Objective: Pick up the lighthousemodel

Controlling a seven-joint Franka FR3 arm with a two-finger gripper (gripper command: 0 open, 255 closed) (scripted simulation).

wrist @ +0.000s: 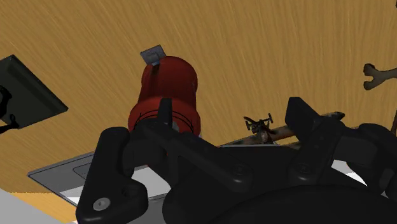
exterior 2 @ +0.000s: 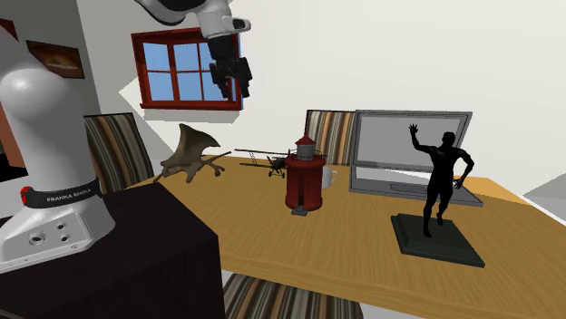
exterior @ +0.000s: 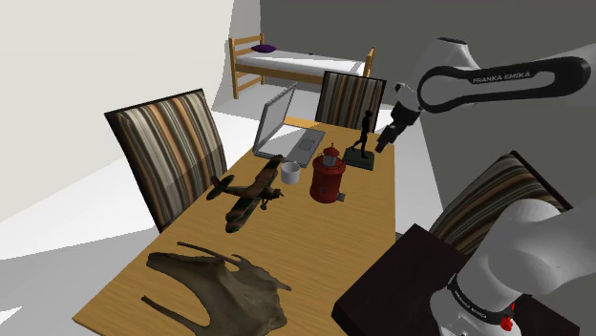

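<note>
Black gripper [exterior: 390,136] hangs in the air above the table [exterior: 315,250], on the shoulder view's right of the red lighthouse [exterior: 328,175] and well apart from a dark figurine [exterior: 364,139]. The lighthouse stands upright on the wood, its long axis vertical and its lantern end up. A white cup [exterior: 289,173] sits just beside the lighthouse on that view's left, and I cannot tell what is in it. A model plane [exterior: 246,197] lies on the near side of the lighthouse, and an open laptop [exterior: 287,129] lies beyond it.

From the second exterior view, the gripper [exterior 2: 233,90] is high above the lighthouse and well apart from it, its fingers spread and holding nothing.

Through the wrist view, the lighthouse [wrist: 167,84] shows from above, beyond one of the parted fingers [wrist: 165,109].
</note>
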